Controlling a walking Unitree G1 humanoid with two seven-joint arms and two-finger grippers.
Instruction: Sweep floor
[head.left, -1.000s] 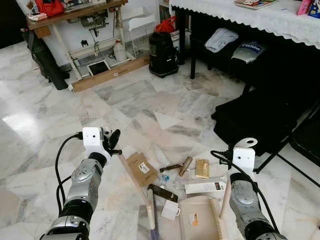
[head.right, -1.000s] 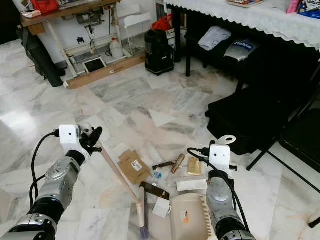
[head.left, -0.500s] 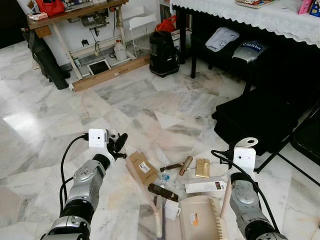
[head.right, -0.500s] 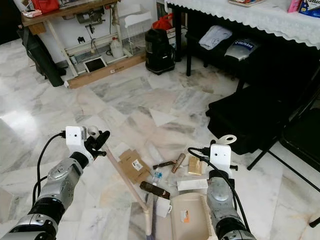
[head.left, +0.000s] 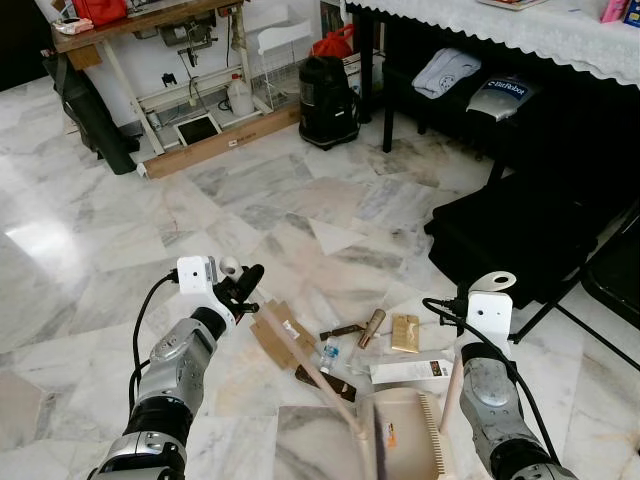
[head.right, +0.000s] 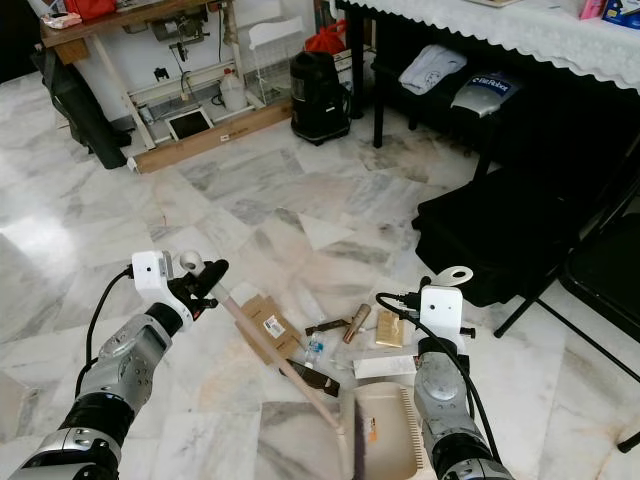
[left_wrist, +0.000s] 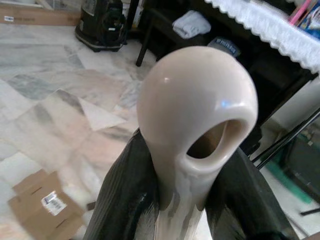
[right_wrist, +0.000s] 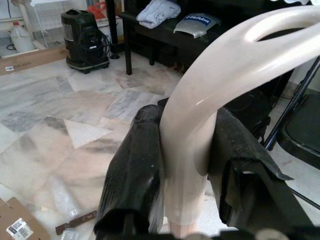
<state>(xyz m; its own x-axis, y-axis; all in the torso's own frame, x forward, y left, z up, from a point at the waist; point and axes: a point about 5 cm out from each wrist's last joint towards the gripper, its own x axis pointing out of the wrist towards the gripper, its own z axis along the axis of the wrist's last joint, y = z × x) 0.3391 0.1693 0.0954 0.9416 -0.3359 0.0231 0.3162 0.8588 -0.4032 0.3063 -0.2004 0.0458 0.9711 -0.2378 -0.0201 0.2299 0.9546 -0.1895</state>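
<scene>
Here, in the left eye view, the left gripper (head.left: 243, 291) clamps the top of the broom (head.left: 310, 365), whose stick slants down to the dustpan (head.left: 405, 432); the right gripper (head.left: 462, 352) holds the dustpan's handle. Litter lies just ahead of the pan on the floor (head.left: 90, 250): cardboard (head.left: 283, 332), a tube (head.left: 371, 330), a gold packet (head.left: 404, 335), a white box (head.left: 410, 373). To sweep well, I judge short strokes toward the pan's lip best, with the pan kept flat. The right eye view shows polished marble, a vacuum (head.right: 319, 98), a workbench (head.right: 120, 20) and a dark table (head.right: 520, 60) crowding the right. The left wrist view shows fingers (left_wrist: 125, 195) tight around the broom's looped end. The right wrist view shows fingers (right_wrist: 135, 170) pinching the pan's handle.
</scene>
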